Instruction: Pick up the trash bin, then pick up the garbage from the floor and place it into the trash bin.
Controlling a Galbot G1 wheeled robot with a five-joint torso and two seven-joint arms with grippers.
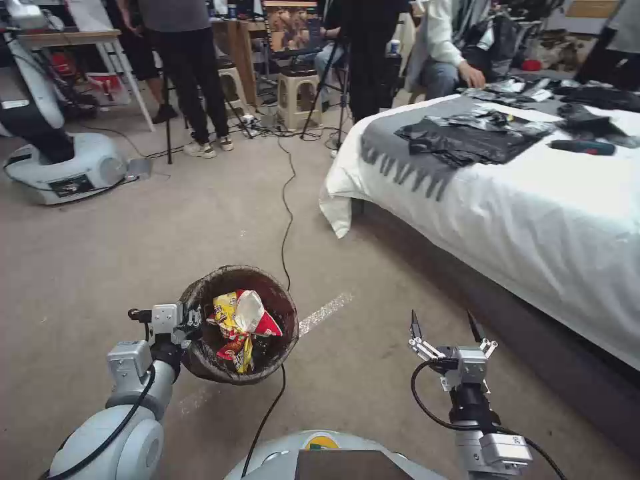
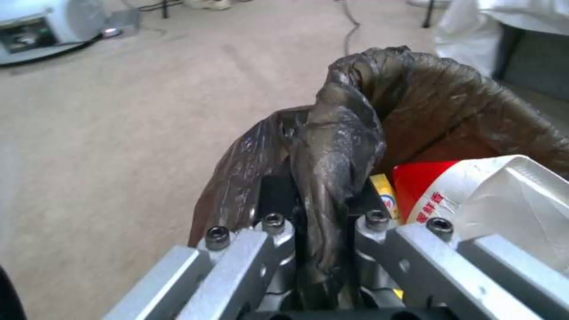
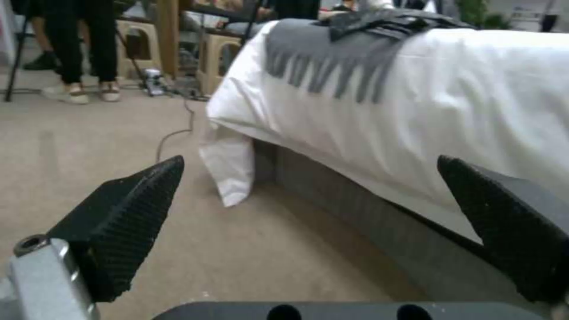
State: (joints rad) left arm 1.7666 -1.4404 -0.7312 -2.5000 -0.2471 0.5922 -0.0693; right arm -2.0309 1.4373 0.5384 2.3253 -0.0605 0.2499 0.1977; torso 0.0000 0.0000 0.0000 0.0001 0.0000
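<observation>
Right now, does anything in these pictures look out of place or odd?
Only small oddities. The round trash bin lined with a crinkled dark brown bag hangs tilted from the left tool, which pinches its rim. Yellow and red snack wrappers poke up inside it. The right tool is open and holds nothing.

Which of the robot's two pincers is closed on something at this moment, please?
The left pincer: it is clamped on the bag-lined rim of the trash bin, which holds snack wrappers. The right pincer is spread open, empty, above the carpet beside the bed.
</observation>
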